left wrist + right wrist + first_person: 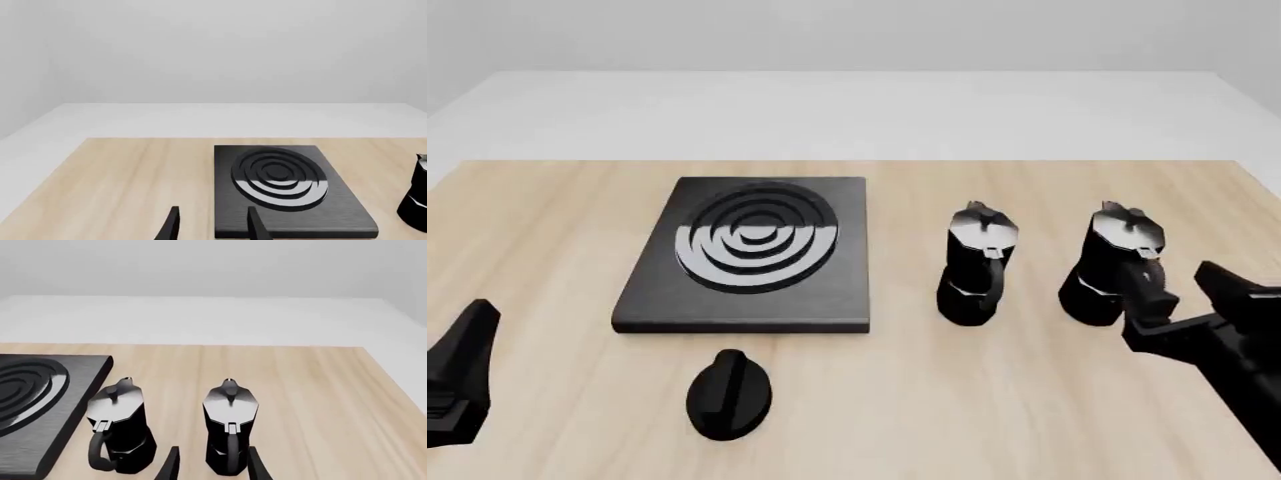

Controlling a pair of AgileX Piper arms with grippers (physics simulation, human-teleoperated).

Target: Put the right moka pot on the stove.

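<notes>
The right gripper [1177, 292] has thin black fingers [172, 463] spread wide, with nothing gripped between them; the handle side of the right moka pot [229, 427] is framed in the gap, though contact cannot be confirmed. That pot is glossy black, faceted and waisted, with a silvery knobbed lid and a looped handle. In the front view its lower right side is hidden by the gripper. It stands upright on the bench [988, 400], well to the right of the stove [751, 256]. Between it and the stove a near-identical second pot [977, 265] is placed, also upright. The stove is a flat matte black slab with concentric black and silver-grey rings. Just in front of the stove a small black oval knob [729, 394] is seen. The left gripper [210, 225] is cut off at the frame edge, its fingers parted and empty. The bench is pale wood with faint grain.
</notes>
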